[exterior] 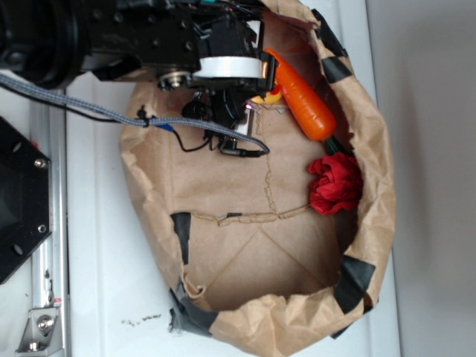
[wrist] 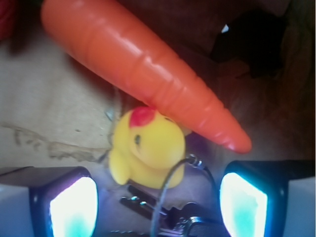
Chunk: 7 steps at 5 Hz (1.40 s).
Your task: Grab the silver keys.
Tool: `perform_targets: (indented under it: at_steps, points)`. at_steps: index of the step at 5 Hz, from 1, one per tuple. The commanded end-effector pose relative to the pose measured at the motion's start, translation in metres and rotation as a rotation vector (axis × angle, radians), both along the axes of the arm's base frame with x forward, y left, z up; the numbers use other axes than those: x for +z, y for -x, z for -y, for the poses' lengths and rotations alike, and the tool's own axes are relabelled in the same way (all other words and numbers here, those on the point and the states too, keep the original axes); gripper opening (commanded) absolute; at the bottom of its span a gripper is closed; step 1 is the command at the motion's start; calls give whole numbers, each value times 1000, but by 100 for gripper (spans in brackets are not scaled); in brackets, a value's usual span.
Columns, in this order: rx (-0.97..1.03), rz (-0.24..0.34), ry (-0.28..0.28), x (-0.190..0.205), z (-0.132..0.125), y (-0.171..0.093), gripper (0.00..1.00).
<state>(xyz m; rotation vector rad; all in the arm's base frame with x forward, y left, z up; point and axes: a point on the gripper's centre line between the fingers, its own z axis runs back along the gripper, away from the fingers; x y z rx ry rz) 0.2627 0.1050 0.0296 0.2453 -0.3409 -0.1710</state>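
The silver keys [wrist: 148, 205] lie on the brown paper at the bottom of the wrist view, dark and blurred, with a thin wire ring [wrist: 170, 182] looping up from them. They rest between the lit fingertips [wrist: 74, 207] of my gripper [wrist: 158, 210], which is open and not touching them. The yellow duck [wrist: 145, 148] sits just beyond the keys. In the exterior view my gripper [exterior: 227, 111] hangs low at the back of the paper basin, and the arm hides the keys.
An orange toy carrot [wrist: 143, 69] lies slantwise just past the duck, its tip toward the right finger; it also shows as the carrot [exterior: 301, 97]. A red cloth [exterior: 335, 182] sits by the right wall. The crumpled paper wall [exterior: 375, 163] with black tape patches rings the area.
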Motion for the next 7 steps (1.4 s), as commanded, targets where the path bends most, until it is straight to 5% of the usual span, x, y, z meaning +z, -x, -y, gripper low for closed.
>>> perform_targets:
  at_steps: [1,2,3,7]
  points:
    - [-12,5,-54,-4,-8,7,100]
    - [1,-23,-55,-18,-4,8,100]
    - [22,-20,-46,-21,-1,9,0]
    - [-21,-10,-35,-17,0,27,0]
